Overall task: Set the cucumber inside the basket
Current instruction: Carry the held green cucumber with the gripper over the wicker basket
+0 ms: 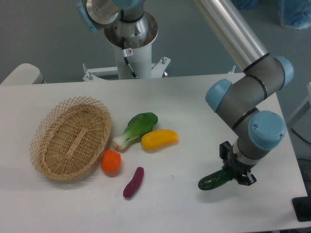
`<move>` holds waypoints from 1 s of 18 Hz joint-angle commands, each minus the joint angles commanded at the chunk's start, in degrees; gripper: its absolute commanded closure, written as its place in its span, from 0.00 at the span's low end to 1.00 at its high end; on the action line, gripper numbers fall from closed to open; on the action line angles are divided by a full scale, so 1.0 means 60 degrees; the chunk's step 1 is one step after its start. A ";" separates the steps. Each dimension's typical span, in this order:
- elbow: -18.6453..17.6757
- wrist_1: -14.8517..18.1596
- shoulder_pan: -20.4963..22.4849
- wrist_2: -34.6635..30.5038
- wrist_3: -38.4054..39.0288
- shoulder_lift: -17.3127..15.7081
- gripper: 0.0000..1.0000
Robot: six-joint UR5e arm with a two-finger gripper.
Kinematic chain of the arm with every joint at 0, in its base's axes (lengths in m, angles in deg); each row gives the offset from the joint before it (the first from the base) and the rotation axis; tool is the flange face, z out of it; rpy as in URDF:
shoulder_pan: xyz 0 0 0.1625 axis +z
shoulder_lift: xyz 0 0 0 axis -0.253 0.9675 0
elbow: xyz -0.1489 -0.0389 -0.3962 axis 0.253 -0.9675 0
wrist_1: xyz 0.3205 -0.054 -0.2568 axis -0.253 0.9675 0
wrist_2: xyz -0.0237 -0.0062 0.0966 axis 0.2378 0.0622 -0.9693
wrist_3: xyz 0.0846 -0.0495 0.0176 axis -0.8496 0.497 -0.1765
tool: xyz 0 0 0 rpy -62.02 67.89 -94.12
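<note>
One end of the cucumber (214,180) sits clamped in the jaws of the gripper (236,173) near the table's right edge; lift clear of the vegetables before crossing to the basket (43,160).

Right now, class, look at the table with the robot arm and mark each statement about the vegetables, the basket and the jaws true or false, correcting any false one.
1. The cucumber lies inside the basket. False: it is at the gripper, far to the right of the basket.
2. The basket holds no vegetables. True.
3. The jaws are around one end of the cucumber. True.
4. The purple eggplant rests on top of the yellow vegetable. False: it lies apart on the table, below it in the picture.
5. The bok choy lies beside the yellow vegetable. True.
6. The orange vegetable sits at the table's right edge. False: it sits right beside the basket.
</note>
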 joint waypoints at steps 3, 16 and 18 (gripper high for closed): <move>-0.0073 0.0000 -0.0132 -0.0015 0.0015 -0.0058 0.78; -0.1273 0.0073 -0.0821 0.0102 0.1187 -0.0994 0.79; -0.1594 0.0146 -0.1068 0.0088 0.1303 -0.1331 0.79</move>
